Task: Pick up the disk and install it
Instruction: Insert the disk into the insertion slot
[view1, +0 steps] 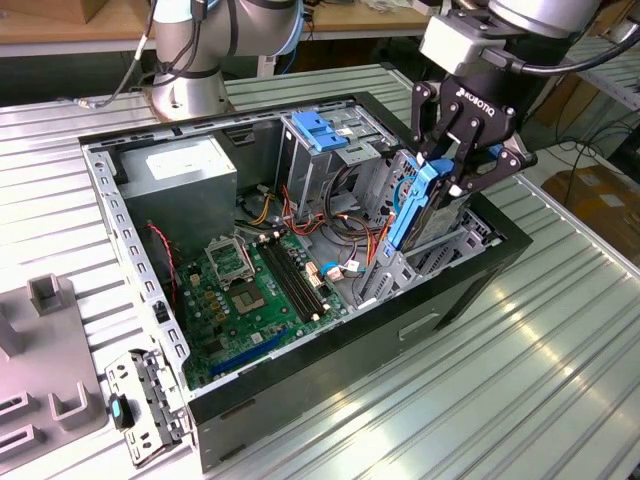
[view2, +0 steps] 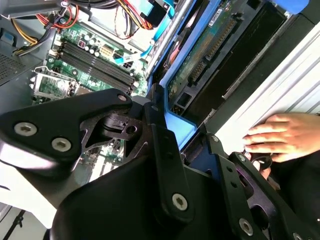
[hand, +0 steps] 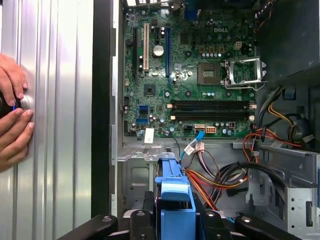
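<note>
The disk (view1: 428, 212) is held on edge, tilted, in the hand (view1: 450, 168), which is closed on it, at the mouth of the drive bay (view1: 445, 258). Jamming is likely if its edges catch the bay. Room is tight: cables (view1: 362, 232) lie just beside, with the case wall (view1: 490, 268) opposite.

The gripper (view1: 458, 172) clamps the blue-railed disk (view1: 418, 205) on edge, partly down inside the open computer case (view1: 330, 362).
</note>
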